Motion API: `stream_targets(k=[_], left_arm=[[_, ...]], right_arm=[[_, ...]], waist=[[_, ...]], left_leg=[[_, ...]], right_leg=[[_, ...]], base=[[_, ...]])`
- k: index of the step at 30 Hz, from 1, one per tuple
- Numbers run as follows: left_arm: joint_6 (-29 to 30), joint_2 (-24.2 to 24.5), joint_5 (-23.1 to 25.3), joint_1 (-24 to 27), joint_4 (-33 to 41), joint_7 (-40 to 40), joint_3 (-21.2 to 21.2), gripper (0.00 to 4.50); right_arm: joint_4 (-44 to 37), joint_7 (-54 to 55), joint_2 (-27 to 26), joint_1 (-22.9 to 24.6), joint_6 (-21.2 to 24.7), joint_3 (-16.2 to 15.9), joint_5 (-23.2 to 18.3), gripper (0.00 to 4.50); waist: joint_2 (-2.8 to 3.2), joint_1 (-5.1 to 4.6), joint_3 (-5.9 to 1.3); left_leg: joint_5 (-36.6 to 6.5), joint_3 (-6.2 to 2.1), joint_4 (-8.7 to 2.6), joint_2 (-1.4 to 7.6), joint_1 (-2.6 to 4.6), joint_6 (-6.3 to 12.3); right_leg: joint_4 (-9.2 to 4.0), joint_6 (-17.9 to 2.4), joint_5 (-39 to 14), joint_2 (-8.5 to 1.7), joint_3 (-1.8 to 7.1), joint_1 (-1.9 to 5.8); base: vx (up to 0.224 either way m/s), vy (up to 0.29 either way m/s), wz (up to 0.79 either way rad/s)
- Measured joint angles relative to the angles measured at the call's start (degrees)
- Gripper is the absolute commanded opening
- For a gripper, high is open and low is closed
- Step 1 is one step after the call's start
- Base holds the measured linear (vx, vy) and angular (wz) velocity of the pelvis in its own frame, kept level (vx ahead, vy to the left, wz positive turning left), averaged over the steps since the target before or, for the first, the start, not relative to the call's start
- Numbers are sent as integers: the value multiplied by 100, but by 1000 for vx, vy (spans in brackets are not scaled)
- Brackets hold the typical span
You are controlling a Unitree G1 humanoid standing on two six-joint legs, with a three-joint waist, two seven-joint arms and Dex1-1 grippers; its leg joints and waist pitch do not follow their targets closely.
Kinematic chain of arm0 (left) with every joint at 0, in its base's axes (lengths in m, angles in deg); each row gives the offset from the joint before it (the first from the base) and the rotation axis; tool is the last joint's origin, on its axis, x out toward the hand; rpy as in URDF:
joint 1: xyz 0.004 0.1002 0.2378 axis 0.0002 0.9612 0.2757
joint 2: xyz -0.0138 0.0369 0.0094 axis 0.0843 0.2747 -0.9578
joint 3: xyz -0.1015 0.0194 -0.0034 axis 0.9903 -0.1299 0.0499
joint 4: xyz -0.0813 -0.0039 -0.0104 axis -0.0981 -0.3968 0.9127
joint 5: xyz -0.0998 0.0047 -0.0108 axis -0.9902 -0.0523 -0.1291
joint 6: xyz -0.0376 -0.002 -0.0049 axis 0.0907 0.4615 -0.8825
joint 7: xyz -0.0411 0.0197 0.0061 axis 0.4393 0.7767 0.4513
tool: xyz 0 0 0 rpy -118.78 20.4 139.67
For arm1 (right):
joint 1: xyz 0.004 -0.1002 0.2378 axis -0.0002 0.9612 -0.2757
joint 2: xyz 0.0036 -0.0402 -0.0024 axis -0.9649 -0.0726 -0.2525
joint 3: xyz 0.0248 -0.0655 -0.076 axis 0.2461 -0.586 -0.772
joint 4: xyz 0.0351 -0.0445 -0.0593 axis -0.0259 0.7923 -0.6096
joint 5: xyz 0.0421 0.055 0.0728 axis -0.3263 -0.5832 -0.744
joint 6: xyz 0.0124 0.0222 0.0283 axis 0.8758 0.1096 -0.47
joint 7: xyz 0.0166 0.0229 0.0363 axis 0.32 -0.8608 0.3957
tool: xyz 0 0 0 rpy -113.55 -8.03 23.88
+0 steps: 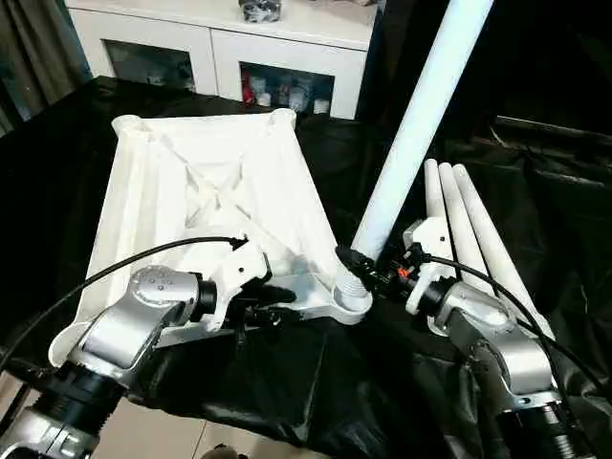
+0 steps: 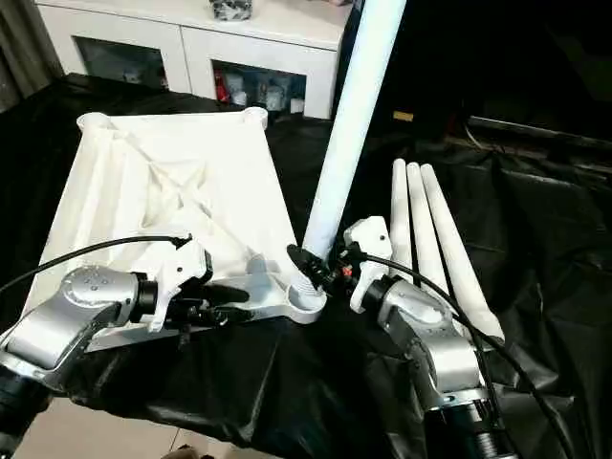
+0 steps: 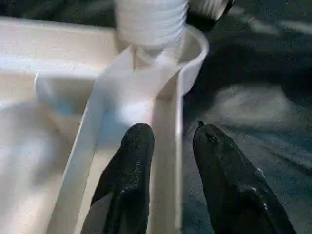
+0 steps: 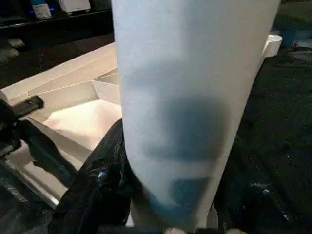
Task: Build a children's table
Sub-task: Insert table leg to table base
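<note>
The white tabletop (image 1: 191,191) lies upside down on the black cloth, ribs up. My left gripper (image 1: 282,304) is at its near rim, just left of the near right corner socket (image 1: 352,298). In the left wrist view its fingers (image 3: 136,156) straddle the rim wall (image 3: 168,122), one inside and one outside, still open. My right gripper (image 1: 371,268) is shut on the lower end of a white leg (image 1: 411,124). That leg stands tilted, with its threaded end (image 3: 151,22) in the socket. Three more legs (image 1: 469,229) lie side by side to the right.
A white cabinet with glass doors (image 1: 229,48) stands behind the tabletop. Black cloth (image 1: 287,382) covers the work surface, and its front edge drops to pale floor (image 1: 163,440) near my left arm. Cables loop over both forearms.
</note>
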Motion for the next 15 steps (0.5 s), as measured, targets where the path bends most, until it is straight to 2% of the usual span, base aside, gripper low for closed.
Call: stream_targets(k=[3, 4, 15], left_arm=[[-108, 28, 142, -105, -151, 20, -108, 197], [-124, 33, 186, -121, -159, 39, -117, 177], [288, 49, 166, -213, -161, 259, -123, 79]], right_arm=[[-18, -101, 22, 1, 61, -8, -46, 188], [-27, -114, 22, 1, 90, -10, -67, 188], [-129, -300, 124, -13, 276, -63, -122, 188]], waist=[[0, -13, 0], [3, -21, -2], [9, -60, -5]], left_leg=[[0, 0, 0, 0, 2, 0], [0, 0, 0, 0, 2, 0], [0, 0, 0, 0, 5, 0]], right_leg=[[-1, 6, -4, 0, 0, 2], [-2, 6, -4, 0, 1, 2], [-1, 1, -1, 0, 1, 5]], base=[[0, 0, 0], [0, 0, 0], [0, 0, 0]])
